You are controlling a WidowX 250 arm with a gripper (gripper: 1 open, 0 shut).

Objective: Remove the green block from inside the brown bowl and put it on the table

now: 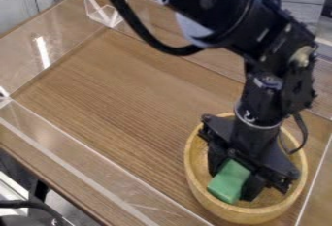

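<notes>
Single black arm reaching down into the brown bowl (197,177) at the near right of the worktop (116,94); the claw (244,175) points downward, its jaws clamped on the green block (231,183), which sits between them inside the bowl's rim; whether the block rests on the bowl floor or hangs just clear of it cannot be told. Progress, as judged: the grasp is made; the lift out over the rim, the carry to bare wood and the release are not yet done. Materials: bowl of pale turned wood, round, shallow, thick-rimmed, faint grain; block matte, bright green, flat-faced with square edges; worktop brown wood-grain with darker streaks, bounded by low clear acrylic walls (52,36) that catch glare; arm glossy black with rounded joint housings.
</notes>
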